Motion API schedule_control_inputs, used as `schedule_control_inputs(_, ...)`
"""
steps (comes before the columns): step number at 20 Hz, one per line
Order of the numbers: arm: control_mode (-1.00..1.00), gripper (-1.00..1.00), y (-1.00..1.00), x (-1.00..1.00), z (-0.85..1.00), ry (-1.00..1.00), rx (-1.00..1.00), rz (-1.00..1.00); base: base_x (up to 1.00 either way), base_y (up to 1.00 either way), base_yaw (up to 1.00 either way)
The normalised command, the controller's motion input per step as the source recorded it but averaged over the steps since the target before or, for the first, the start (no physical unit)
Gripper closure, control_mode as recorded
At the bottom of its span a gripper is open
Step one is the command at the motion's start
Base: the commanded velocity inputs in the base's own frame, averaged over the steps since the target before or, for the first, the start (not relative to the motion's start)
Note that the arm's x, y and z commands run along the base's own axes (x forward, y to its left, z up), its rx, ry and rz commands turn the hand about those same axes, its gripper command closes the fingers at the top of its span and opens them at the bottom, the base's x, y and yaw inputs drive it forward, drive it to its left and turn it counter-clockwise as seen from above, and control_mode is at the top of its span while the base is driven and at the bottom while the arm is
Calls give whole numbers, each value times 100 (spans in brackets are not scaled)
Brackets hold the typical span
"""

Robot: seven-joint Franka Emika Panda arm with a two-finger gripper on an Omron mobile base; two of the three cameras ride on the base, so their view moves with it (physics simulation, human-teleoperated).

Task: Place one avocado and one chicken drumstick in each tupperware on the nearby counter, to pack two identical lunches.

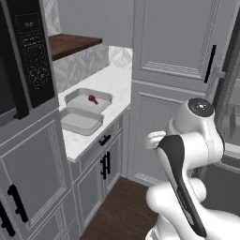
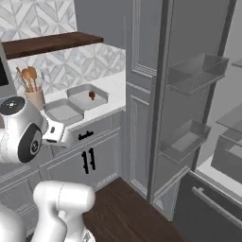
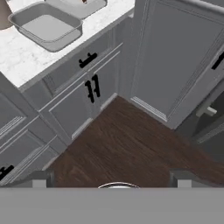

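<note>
You could make out the small reddish-brown piece (image 1: 93, 99) in the far tupperware (image 1: 75, 97): it was a chicken drumstick, its thin bone end distinct from its body. In the hand view that far tupperware (image 3: 94, 6) ran off the top edge, so most of it went unseen. Beside the near tupperware (image 3: 26, 16), a brown holder (image 3: 3, 17) was cut by the left edge. In the right base view the arm's white housing (image 2: 21, 127) hid the worktop (image 2: 116, 87) left of the near tupperware (image 2: 63, 111). The utensils (image 2: 27, 77) in the holder behind it were wooden spoons or spatulas.
</note>
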Motion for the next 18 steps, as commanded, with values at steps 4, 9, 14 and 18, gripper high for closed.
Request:
schedule_control_inputs(4,100,-100,0,0,0,0,0,0,-86,-5,-36)
schedule_control_inputs(9,100,-100,0,0,0,0,0,0,-35,-26,-43)
schedule_control_inputs(14,100,-100,0,0,0,0,0,0,-1,-53,-48)
schedule_control_inputs(18,100,-100,0,0,0,0,0,0,0,-67,-46)
